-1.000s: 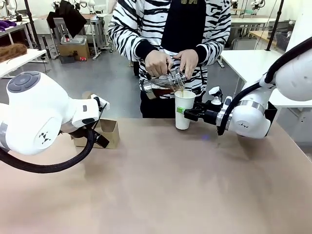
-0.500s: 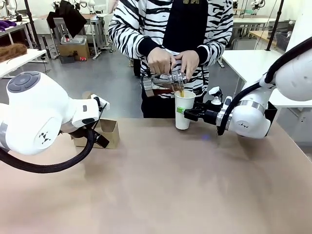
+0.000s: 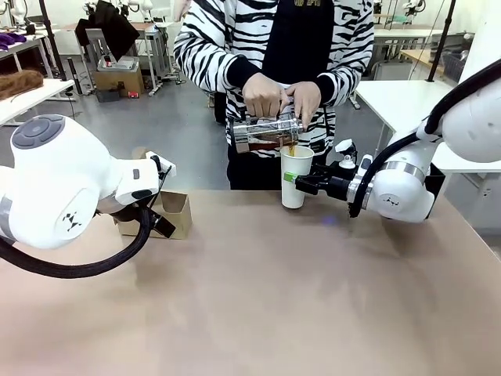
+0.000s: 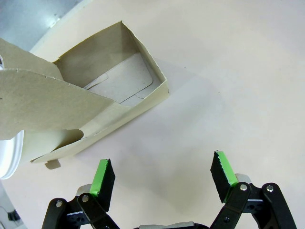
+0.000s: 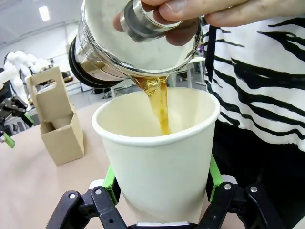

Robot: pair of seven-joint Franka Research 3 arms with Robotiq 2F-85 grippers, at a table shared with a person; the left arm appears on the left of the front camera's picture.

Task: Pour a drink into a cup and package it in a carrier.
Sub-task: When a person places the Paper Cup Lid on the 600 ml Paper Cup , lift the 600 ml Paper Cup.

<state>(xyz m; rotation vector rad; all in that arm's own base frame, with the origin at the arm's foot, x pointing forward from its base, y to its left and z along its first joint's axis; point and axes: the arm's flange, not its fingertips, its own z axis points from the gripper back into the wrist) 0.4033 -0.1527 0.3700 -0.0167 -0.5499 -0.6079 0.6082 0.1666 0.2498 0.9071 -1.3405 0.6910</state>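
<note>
The worktop runs wide between the two arms. At its far edge a person in a striped top tips the carafe nearly level, one hand on its body and the other hand by its lid. The left arm bulks over the left side and the right arm reaches in from the right. The carrier stands at the far left, handle upright, well apart from the cup. The cup stands upright near the far middle, directly under the carafe's lip.

The right claw is clamped on the cup's lower wall, a green pad on each side. The left claw is spread wide and empty. In its wrist view the carrier lies just ahead and off to one side of the pads, not between them. The drink falls as a thin amber stream into the cup's mouth.

Pouring looks to be under way, so packaging waits. The coming move turns on one relation: the carrier lies to the robot's left of the held cup, across the worktop. The right claw would have to carry the cup sideways, kept vertical, and lower it into a hole. The left claw, far nearer the carrier, is placed to steady it
</note>
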